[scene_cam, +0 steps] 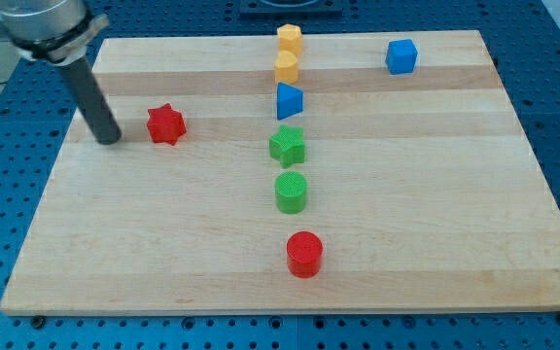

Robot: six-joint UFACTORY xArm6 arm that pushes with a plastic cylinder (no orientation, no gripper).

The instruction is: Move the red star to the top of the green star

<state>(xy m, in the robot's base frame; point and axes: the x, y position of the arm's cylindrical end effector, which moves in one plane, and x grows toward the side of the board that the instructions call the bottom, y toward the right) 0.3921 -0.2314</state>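
The red cylinder (304,255) lies nearest the camera, below the green star (287,145), with a green cylinder (291,192) between them. The red star (165,124) sits well to the green star's left, and the tip (109,139) stands just beyond it, further left. The arm carries no jaws, only the rod. A blue triangle (289,100) already crowds the spot above the green star, so the push along the surface (436,194) should run rightward and finish gently.
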